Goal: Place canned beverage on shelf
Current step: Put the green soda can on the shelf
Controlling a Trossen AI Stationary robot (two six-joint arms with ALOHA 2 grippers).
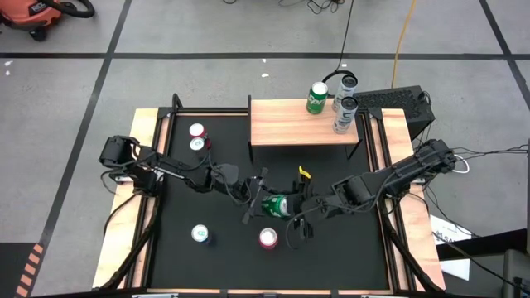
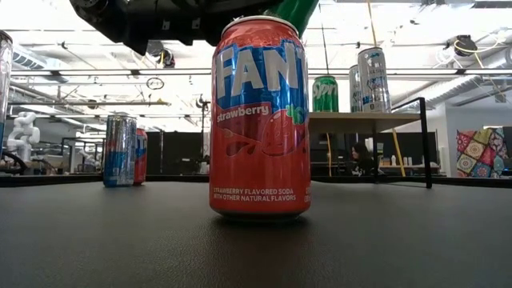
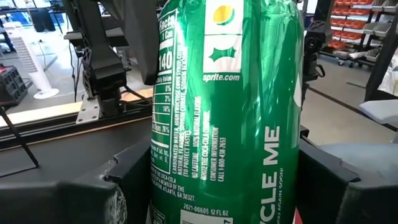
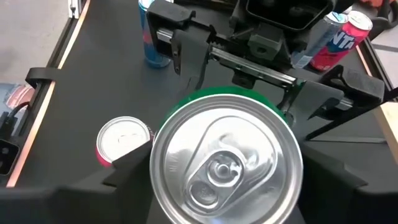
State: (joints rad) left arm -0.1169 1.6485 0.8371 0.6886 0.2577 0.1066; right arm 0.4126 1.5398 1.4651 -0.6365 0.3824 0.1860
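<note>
A green Sprite can [image 1: 276,204] is held in the air over the middle of the black table, tilted with its lid up and toward my right arm. My left gripper [image 1: 258,200] comes from the table's left and my right gripper [image 1: 291,205] from the right. Both are shut on the can. In the low view the can [image 2: 292,12] shows high above the table. The shelf [image 1: 281,124] stands at the table's far edge. It carries another green can [image 1: 317,98] and two silver cans [image 1: 344,99]. My left gripper pinches the can's side wall [image 3: 163,186] between its two fingers [image 3: 118,193], which lie across the can and come level from the table's left. The can is clear of the table. My right gripper pinches the can's lid end [image 4: 163,124] between its two fingers [image 4: 130,171]. They come slanting down from the table's right and lie along the can, whose lid faces the wrist.
A red Fanta can [image 1: 268,238] stands upright just near of the grippers, and a blue can [image 1: 199,234] stands near left. Two more cans [image 1: 197,137] stand at the far left. The shelf's left half is bare wood.
</note>
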